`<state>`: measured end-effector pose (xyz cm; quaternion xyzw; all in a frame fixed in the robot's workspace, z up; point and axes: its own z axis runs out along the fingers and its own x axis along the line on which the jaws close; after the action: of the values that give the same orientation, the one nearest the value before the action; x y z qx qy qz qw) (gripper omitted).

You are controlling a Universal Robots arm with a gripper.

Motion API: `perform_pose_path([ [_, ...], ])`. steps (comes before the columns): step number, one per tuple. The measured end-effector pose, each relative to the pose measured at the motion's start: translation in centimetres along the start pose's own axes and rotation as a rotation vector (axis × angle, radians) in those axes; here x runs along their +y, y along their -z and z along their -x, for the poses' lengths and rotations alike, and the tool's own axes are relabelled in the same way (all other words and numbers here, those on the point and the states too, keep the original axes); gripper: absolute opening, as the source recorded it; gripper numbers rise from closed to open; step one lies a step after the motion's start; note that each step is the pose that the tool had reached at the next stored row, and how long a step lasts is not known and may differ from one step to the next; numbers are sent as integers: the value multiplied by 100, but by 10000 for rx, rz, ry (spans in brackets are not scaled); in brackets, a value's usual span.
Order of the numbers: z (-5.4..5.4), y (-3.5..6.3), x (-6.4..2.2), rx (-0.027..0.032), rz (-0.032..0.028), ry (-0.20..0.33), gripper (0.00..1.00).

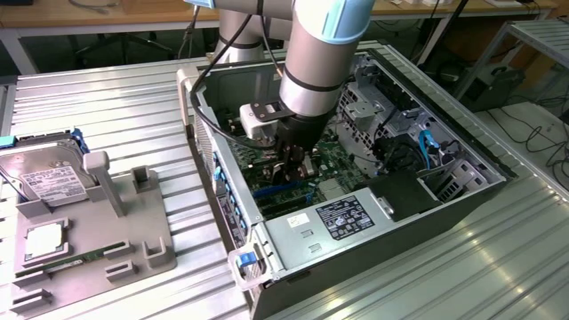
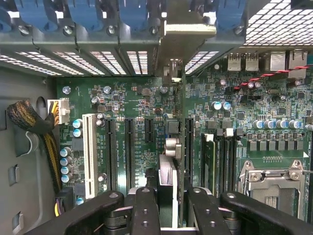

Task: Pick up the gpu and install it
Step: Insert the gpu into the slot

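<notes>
My gripper point(image 1: 290, 172) reaches down inside the open PC case point(image 1: 462, 143), low over the green motherboard point(image 2: 132, 103). It is shut on the gpu point(image 2: 171, 166), a thin pale grey card seen edge-on between the two black fingers point(image 2: 146, 210). In the wrist view the card runs from my gripper point(image 2: 173, 198) along a black expansion slot point(image 2: 188, 147) toward the case's rear wall. Its pale metal bracket point(image 2: 190, 28) sits against the rear slot openings. Whether the card's edge is fully seated in the slot I cannot tell.
A white slot point(image 2: 89, 154) and other black slots lie beside the card, the CPU socket point(image 2: 271, 183) on the other side. A sleeved cable bundle point(image 2: 29, 120) hangs by the case wall. The power supply point(image 1: 342, 217) fills the near corner. A hard drive point(image 1: 49, 177) and RAM stick point(image 1: 76, 260) rest on a grey fixture at the exterior view's left.
</notes>
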<state>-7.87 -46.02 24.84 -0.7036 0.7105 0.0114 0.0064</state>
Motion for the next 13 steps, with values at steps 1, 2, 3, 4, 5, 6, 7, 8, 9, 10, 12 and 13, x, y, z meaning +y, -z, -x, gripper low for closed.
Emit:
perform_pose_path([
  [1, -1, -11, 1, 1, 5, 1, 28],
  [2, -1, -12, 1, 0, 5, 2, 28],
  [3, 0, -13, 2, -1, 4, 0, 28],
  [4, 0, -16, 1, -2, 4, 0, 28],
  [5, 0, -17, 1, -2, 4, 0, 28],
  [6, 0, -19, 1, -2, 4, 0, 28],
  [7, 0, -21, 1, -2, 3, 1, 28],
  [8, 0, -23, 1, -2, 4, 1, 28],
  [9, -1, -27, 1, -2, 3, 0, 28],
  [10, -1, -30, 1, -1, 4, 1, 28],
  [12, -1, -35, 1, -1, 4, 1, 28],
  [13, -1, -35, 1, -1, 4, 0, 28],
])
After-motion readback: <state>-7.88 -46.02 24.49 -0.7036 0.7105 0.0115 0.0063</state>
